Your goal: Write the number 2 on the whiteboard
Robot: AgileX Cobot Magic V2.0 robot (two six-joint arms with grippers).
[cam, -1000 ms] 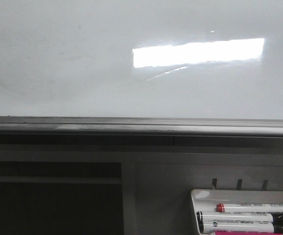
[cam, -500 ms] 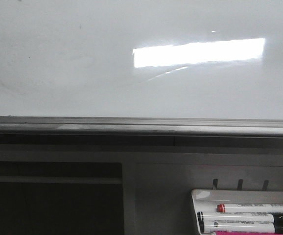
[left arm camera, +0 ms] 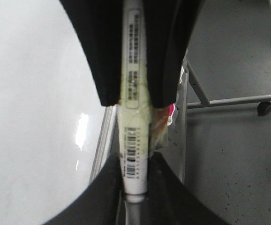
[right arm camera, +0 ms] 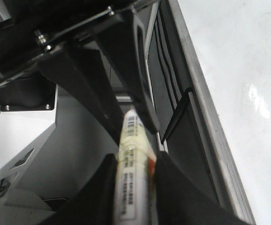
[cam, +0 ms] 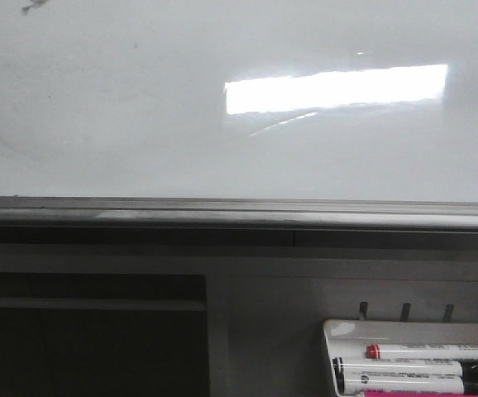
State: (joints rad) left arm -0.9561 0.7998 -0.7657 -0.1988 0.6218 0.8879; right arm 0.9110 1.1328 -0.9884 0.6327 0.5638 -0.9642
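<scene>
The whiteboard (cam: 239, 149) fills the upper half of the front view, glossy white with faint grey smudges and a grey metal edge strip (cam: 239, 211). No black line of a number 2 shows on it. A small dark shape (cam: 29, 7) sits at its top left corner. My left gripper (left arm camera: 135, 164) is shut on a white marker (left arm camera: 134, 93) with a barcode label and yellowish tape, beside the whiteboard (left arm camera: 32, 117). My right gripper (right arm camera: 133, 183) is shut on the same white marker (right arm camera: 131, 140), next to the board's edge (right arm camera: 206, 122). The marker's tip does not show.
A small white pen tray (cam: 338, 329) at the lower right holds several markers, one red-capped (cam: 429, 351). A dark opening (cam: 90, 339) lies below the board at the left. The left wrist view shows grey floor and a metal stand leg (left arm camera: 229, 101) with a castor.
A small dark shape has come into the front view at the board's top left corner. The board and the tray have not moved.
</scene>
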